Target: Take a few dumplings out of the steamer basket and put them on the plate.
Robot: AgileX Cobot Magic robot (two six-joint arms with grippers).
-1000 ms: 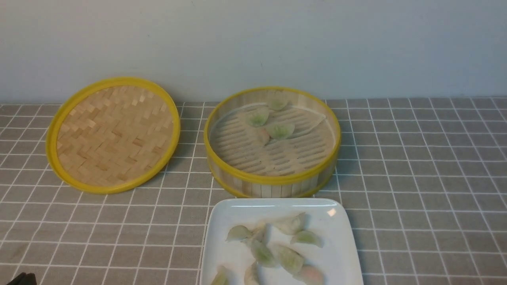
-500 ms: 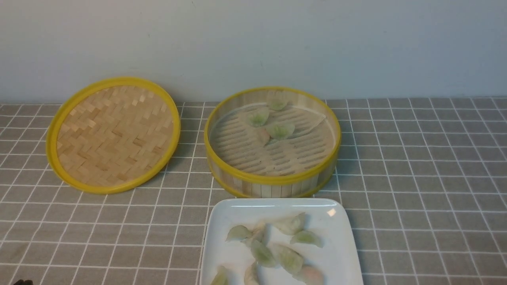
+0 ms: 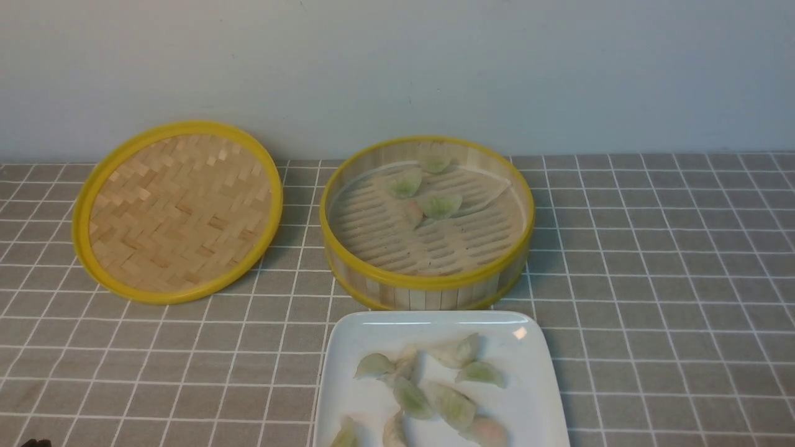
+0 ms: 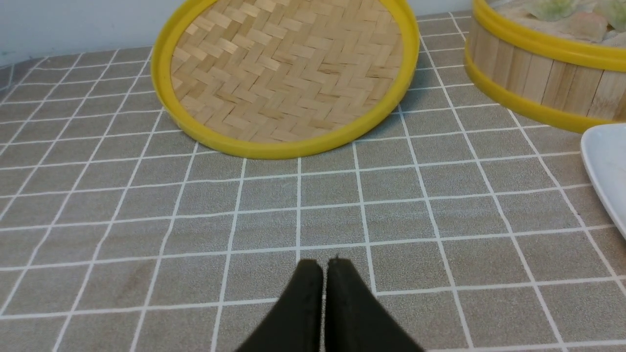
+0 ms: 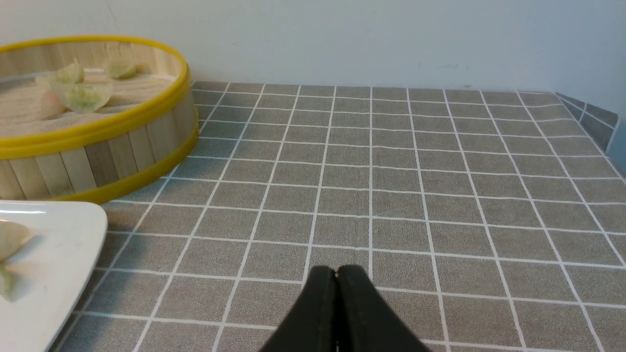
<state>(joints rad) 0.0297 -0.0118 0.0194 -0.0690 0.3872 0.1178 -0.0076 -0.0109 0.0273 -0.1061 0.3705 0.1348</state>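
My left gripper [image 4: 324, 266] and right gripper [image 5: 336, 274] were pressed together, empty; dumplings [image 3: 428, 198] ahead needed spread jaws, gentle pinch.

**Bamboo, glaze and matt cloth**

You see a steamer basket [image 3: 427, 282] of pale bamboo slats, its smooth yellow rims slightly shiny, its floor ribbed. The lid [image 3: 177, 211] beside it is woven bamboo strip in a herringbone, dry and matt, inside the same yellow rim. Your plate [image 3: 528, 397] is glossy white, catching highlights. The dumplings [image 3: 450, 403] look translucent and moist. The tabletop [image 3: 671, 279] wears matt grey cloth with a fine weave and white grid lines.
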